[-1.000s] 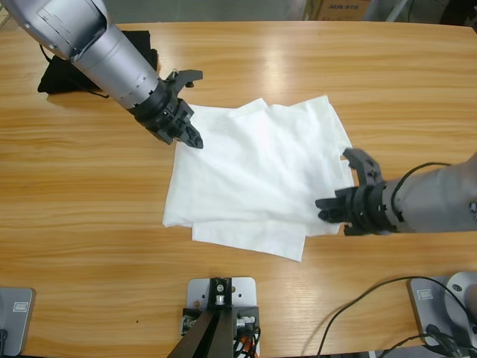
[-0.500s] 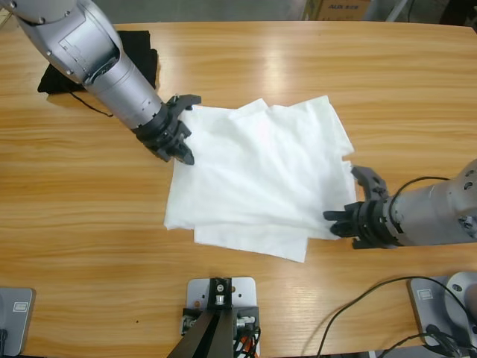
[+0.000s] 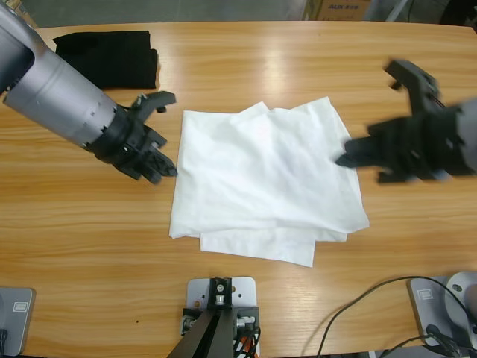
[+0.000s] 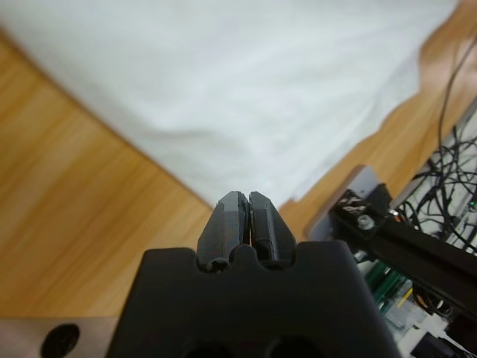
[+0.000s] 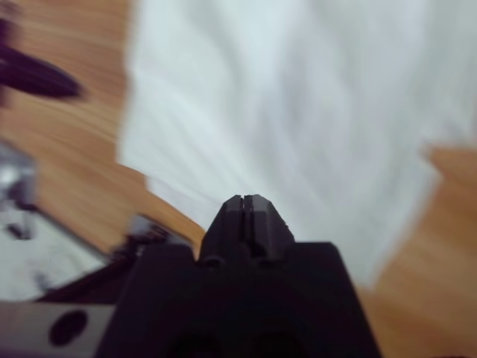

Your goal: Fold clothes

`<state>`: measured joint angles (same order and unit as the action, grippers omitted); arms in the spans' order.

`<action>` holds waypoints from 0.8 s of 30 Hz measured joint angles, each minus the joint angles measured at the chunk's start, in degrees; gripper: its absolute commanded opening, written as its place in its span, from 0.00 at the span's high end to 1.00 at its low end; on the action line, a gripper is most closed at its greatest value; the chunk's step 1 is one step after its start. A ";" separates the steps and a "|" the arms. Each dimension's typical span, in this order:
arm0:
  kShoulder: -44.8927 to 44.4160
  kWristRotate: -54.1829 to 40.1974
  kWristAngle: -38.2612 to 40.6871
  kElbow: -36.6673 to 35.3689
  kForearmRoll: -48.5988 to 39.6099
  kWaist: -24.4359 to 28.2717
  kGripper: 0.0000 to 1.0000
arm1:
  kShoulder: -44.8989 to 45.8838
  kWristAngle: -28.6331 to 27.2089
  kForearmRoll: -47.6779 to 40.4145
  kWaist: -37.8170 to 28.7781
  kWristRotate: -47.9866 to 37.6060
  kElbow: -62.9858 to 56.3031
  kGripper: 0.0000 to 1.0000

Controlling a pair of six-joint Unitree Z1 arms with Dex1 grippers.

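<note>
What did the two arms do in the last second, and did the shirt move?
Both tools backed off the white T-shirt: the left tool drew down-left onto bare wood, the right tool swung up and right. The shirt's lower right edge settled flatter. The black garment stayed put.

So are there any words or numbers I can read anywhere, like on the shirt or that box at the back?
Box at the top edge, behind the table: dark print on it, starting "AUX", the rest too small and blurred to read.
White shirt: no words or label showing.
Black garment: no words showing.
Nothing else carries readable text in any view.
</note>
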<state>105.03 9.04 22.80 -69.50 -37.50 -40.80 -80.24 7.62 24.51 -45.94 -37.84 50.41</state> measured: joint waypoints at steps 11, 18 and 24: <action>3.62 5.24 -0.97 12.45 19.52 -3.56 1.00 | -20.20 25.61 -26.70 16.18 9.18 -4.70 1.00; 5.98 5.45 -2.89 12.45 20.31 -4.05 1.00 | -27.62 28.90 -32.53 16.31 9.18 -5.51 1.00; 6.52 6.15 -2.93 12.47 20.49 -4.14 1.00 | -33.25 30.14 -37.95 16.56 9.18 -6.11 1.00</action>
<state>111.55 15.19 19.87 -57.03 -17.01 -44.95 -113.49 37.75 -13.44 -29.37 -28.66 44.30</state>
